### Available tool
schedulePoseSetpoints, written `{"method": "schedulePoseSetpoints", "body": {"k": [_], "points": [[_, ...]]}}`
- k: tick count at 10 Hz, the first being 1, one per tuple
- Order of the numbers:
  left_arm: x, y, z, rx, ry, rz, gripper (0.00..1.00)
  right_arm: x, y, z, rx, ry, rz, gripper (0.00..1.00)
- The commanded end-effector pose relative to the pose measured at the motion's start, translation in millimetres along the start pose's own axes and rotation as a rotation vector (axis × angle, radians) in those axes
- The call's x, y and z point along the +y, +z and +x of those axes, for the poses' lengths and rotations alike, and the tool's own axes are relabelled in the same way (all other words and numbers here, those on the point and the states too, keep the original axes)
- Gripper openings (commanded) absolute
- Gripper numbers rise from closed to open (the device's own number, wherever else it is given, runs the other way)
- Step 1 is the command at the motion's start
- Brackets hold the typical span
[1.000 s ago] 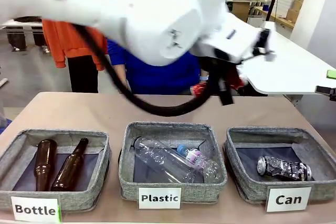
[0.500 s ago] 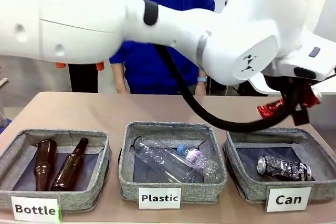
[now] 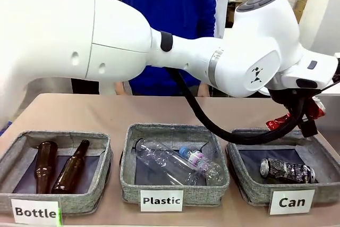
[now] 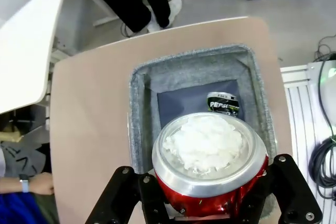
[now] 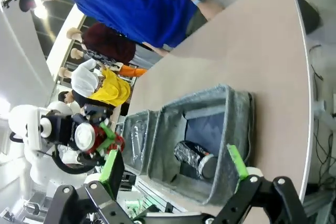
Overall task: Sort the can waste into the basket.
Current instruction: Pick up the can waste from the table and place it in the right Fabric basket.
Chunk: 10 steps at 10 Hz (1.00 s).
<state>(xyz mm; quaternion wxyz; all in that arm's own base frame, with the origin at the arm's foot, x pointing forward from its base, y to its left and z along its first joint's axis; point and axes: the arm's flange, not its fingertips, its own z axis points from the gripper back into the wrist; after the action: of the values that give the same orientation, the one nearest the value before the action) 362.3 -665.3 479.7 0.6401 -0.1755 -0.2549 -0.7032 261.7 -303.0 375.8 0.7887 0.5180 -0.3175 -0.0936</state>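
My left arm reaches across the table, and its gripper point(image 3: 299, 118) is shut on the red can point(image 3: 308, 109), which hangs above the back of the grey basket labelled "Can" point(image 3: 245, 141). The black-and-silver can point(image 3: 287, 170) lies inside that basket. Looking down in the left wrist view, the red can point(image 4: 210, 156) sits between the fingers of the left gripper point(image 4: 207, 199), over the basket point(image 4: 137, 108) and the black-and-silver can point(image 4: 223, 103). My right gripper point(image 5: 173, 167) is open, off the table's end, facing the basket point(image 5: 239, 109) and the black-and-silver can point(image 5: 194, 158).
The "Plastic" basket point(image 3: 130, 155) in the middle holds clear bottles point(image 3: 175, 164). The "Bottle" basket point(image 3: 105, 155) at the left holds two brown bottles point(image 3: 58, 166). A person in blue point(image 3: 170, 3) stands at the far side. Bare table lies behind the baskets.
The left arm has swung to the right with the red can, from over the table's back middle to above the "Can" basket. The right gripper stays open.
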Motion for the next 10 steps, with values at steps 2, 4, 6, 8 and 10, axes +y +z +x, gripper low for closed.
{"method": "schedulePoseSetpoints", "body": {"k": [2,4,6,8,10], "points": [[14.5,-16.1,1.4,0.007,0.051,-0.003,0.00,10.1,0.0,-8.1,-0.004,-0.041,0.001,1.00],[19.0,-18.7,-1.7,0.002,0.060,-0.012,0.00,0.1,1.8,-8.3,0.008,-0.011,-0.003,1.00],[22.2,-18.5,-1.0,0.025,0.054,-0.028,0.56,0.1,1.8,-8.3,0.008,-0.011,-0.003,1.00],[22.1,-17.1,-0.8,0.027,0.051,-0.026,1.00,0.1,1.8,-8.3,0.008,-0.011,-0.003,1.00],[20.9,-9.7,-0.9,0.012,0.045,-0.018,1.00,0.1,1.8,-8.3,0.008,-0.011,-0.003,1.00]]}}
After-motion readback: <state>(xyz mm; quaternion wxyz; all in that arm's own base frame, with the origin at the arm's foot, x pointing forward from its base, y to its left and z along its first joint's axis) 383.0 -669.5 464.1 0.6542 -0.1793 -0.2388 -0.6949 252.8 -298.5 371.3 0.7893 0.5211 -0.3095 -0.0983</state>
